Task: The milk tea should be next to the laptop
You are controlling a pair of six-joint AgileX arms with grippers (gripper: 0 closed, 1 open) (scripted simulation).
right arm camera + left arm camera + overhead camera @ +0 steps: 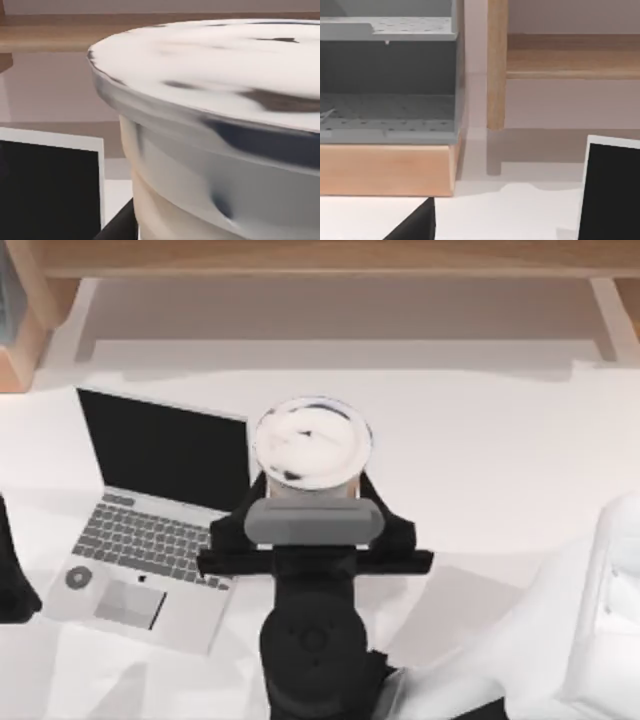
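My left arm [12, 575] sits at the left edge of the table [480, 450], well clear of the work; I can't tell from here how its fingers stand. In the left wrist view I see a grey perforated rack [387, 75] on a light wooden base [385, 167], a wooden post [496, 65] beside it, and the black corner of the laptop's screen. The laptop [150, 530] lies open on the left half of the table, its screen toward the far edge, its keyboard and trackpad toward the near edge, with a round grey sticker [78, 577] on the palm rest. Just beside the screen's right edge, around the middle of the table, is the milk tea [312, 443], seen from above as a white round lid with dark smudges. My right gripper [312, 490] reaches in from the near edge and is pinching the cup just under the lid, one dark finger on each side of it. Whether the cup's base touches the table I cannot tell. In the right wrist view the lid [225, 70] and the creamy beige wall below it loom close, with the laptop's black screen [47, 190] just beside the cup.
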